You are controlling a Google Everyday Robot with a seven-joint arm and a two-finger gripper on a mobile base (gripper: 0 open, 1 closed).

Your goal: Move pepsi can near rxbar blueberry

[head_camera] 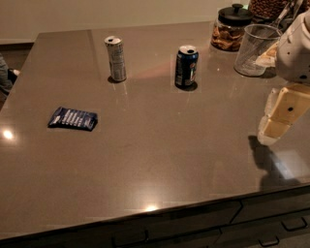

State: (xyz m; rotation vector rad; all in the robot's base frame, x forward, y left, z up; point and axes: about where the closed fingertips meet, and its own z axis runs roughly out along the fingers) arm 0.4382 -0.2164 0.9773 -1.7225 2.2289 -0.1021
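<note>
gripper [277, 123] low over counter [160, 160] at right edge, holds nothing, fully open | pepsi can [186, 67] upright, back-centre, well apart from gripper | judged light, thin-walled, smooth, dents easily: take mid-body across its width, gentle squeeze | rxbar blueberry [72, 118] flat, far left of can

Glossy brown counter [155, 160] with bright light glints, dark handled drawers [193, 227] below, pale wall [121, 14] behind.

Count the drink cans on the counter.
2: the pepsi can stands back centre; the silver can stands left of it. The tool hangs at the right edge, apart from both.
</note>
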